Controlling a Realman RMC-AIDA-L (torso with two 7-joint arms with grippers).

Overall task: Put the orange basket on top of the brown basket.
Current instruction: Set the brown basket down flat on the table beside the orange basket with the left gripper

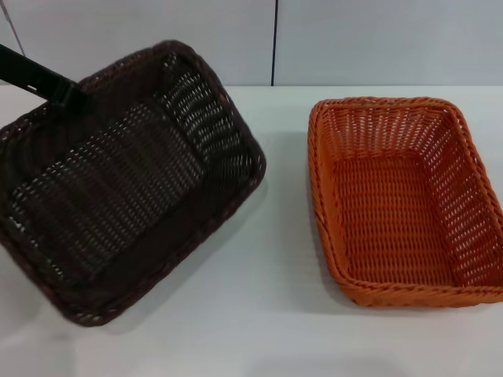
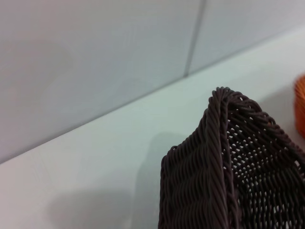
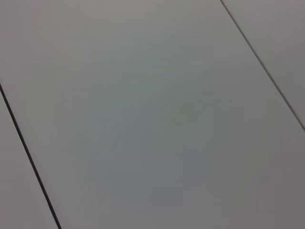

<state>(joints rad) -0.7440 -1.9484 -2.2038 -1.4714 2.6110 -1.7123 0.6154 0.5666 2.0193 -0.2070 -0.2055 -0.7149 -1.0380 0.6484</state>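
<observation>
The brown basket (image 1: 126, 181) is on the left in the head view, tilted, with its far-left rim raised off the white table (image 1: 259, 314). My left gripper (image 1: 64, 93) reaches in from the far left and is shut on that raised rim. The basket's corner shows at the lower right of the left wrist view (image 2: 228, 167). The orange basket (image 1: 401, 204) sits flat on the table at the right, empty and apart from the brown one. A sliver of it shows in the left wrist view (image 2: 301, 109). My right gripper is out of view.
A pale panelled wall (image 1: 275, 39) runs along the table's far edge. The right wrist view shows only wall panels (image 3: 152, 114). A strip of bare table lies between the two baskets.
</observation>
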